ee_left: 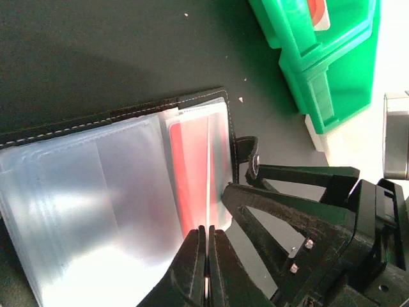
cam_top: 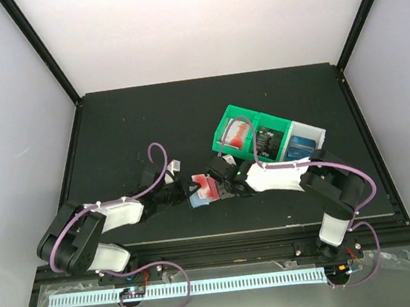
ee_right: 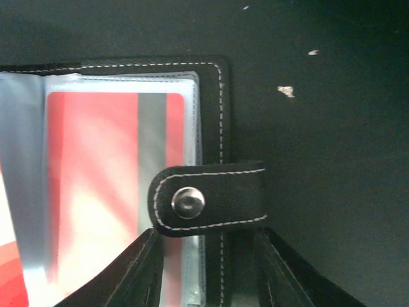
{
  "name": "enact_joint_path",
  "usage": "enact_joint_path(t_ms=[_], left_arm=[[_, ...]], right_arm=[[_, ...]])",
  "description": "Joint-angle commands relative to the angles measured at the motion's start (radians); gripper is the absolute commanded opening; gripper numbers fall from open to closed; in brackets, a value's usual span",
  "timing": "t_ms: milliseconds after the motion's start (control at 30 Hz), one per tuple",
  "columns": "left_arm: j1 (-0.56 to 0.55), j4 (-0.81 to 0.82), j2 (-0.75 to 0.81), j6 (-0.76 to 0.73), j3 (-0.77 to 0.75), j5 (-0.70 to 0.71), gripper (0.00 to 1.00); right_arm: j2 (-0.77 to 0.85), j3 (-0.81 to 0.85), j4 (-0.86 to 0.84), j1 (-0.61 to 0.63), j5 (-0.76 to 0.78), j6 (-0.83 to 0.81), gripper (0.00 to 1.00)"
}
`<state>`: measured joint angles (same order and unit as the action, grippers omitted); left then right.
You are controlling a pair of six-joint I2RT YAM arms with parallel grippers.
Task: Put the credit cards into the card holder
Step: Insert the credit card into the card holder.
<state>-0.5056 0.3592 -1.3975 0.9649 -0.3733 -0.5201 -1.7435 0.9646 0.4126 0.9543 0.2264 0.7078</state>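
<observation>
The black card holder (cam_top: 196,202) lies open on the mat between my grippers, clear sleeves up (ee_left: 96,185). A red card (ee_right: 96,166) shows in the sleeve beside the snap tab (ee_right: 211,201). My left gripper (ee_left: 208,240) is shut on a red-and-white card (ee_left: 209,173), seen edge-on, standing over that sleeve; its corner shows in the right wrist view (ee_right: 13,275). My right gripper (ee_right: 211,275) is open, its jaws astride the holder's right edge just below the tab. In the top view the left gripper (cam_top: 182,194) and right gripper (cam_top: 226,175) meet at the holder.
A green bin (cam_top: 224,117) holds a red-and-white card (cam_top: 238,133) and a black printed card (cam_top: 267,140). The white bin (cam_top: 319,133) beside it holds a blue card (cam_top: 302,143). The green bin also shows in the left wrist view (ee_left: 319,64). Black frame posts border the mat.
</observation>
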Motion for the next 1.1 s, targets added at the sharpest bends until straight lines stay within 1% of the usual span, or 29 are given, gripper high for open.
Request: enact_joint_path(t_ms=[0, 300, 533, 800, 1067], left_arm=[[-0.005, -0.011, 0.010, -0.007, -0.024, 0.013, 0.01], [-0.005, -0.001, -0.071, -0.025, -0.048, -0.006, 0.02], [-0.005, 0.067, -0.127, 0.010, -0.048, -0.041, 0.01], [-0.007, 0.074, -0.153, 0.042, -0.058, -0.057, 0.02], [-0.007, 0.082, -0.181, 0.086, -0.047, -0.081, 0.02]], right_arm=[[0.028, 0.042, 0.082, 0.003, 0.068, -0.022, 0.41], [-0.002, 0.053, 0.053, 0.001, 0.023, -0.041, 0.39], [-0.003, 0.034, 0.032, 0.001, -0.006, -0.031, 0.39], [0.033, -0.067, -0.104, -0.034, -0.134, 0.024, 0.44], [0.068, -0.125, -0.178, -0.072, -0.197, 0.057, 0.49]])
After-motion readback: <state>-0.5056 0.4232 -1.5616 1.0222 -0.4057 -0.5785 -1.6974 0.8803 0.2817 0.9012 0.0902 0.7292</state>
